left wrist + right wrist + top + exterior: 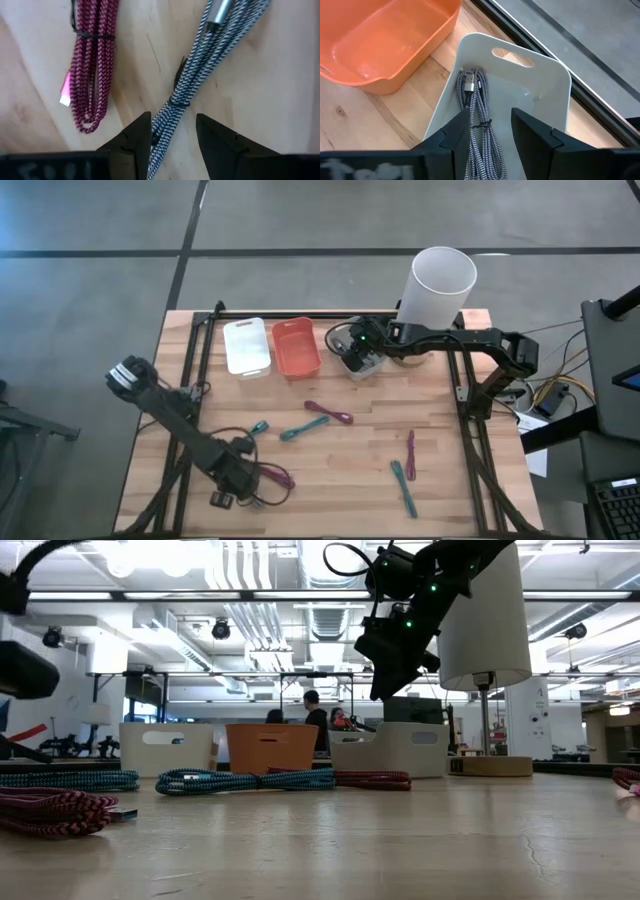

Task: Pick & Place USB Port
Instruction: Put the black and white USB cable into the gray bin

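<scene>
Right claw (491,131) hovers over the white bin (540,95) at upper centre of the high view, just right of the orange bin (296,346); fingers apart, nothing gripped. A black/white braided USB cable (479,112), bundled and tied, lies inside that white bin, directly under the gap betw. the fingers; silver plug end visible near the bin's handle cutout. Second white bin (246,346) sits left of the orange one, touching or nearly so. Tall white cylinder (437,288) stands at upper right of the counter (440,510), behind the right arm. Left claw (172,141) low at lower left of the high view, fingers part open, straddling another black/white cable (200,65) lying on the wood, not closed on it; magenta cable (90,65) just beside it. More loose cables mid-counter: teal (302,430), maroon (330,414), magenta (411,454), teal (404,486) toward lower right. Low view: people in the room bkgd, far off.
</scene>
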Available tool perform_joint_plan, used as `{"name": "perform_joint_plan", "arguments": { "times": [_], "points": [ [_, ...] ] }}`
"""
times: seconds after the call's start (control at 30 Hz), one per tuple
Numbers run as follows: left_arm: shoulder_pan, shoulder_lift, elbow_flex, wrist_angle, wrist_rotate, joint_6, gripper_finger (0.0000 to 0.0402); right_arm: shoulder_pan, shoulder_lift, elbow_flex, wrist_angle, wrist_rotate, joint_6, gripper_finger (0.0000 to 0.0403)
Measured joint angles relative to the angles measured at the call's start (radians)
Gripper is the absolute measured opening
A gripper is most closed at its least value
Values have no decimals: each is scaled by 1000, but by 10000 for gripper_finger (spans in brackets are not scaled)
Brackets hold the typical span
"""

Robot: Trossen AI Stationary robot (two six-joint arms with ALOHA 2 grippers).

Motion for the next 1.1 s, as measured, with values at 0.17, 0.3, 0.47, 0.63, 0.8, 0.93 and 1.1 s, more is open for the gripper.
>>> {"name": "perform_joint_plan", "arguments": {
  "times": [0.17, 0.3, 0.47, 0.63, 0.8, 0.93, 1.1],
  "points": [
    [-9, 43, 0, 18, -1, -2, 147, 0, 0, 0, 0, 0, 0, 130],
    [-17, 64, 1, 14, -14, 4, 143, 2, 0, 0, 0, 0, 0, 128],
    [-21, 65, 1, 11, -52, 16, 90, 2, 0, 0, 0, 0, -1, 131],
    [-23, 43, -1, 14, -60, 1, 16, 2, 0, 0, -1, 0, -5, 137],
    [-23, 19, 12, 17, -78, -25, 22, 4, 0, 0, -1, 0, -3, 133],
    [-23, -8, 36, 11, -144, 3, 19, 13, 0, 0, 0, -1, -8, 127],
    [-18, -65, 62, -1, -328, 57, 14, 29, 0, 0, 6, -30, -61, 123]
  ]
}}
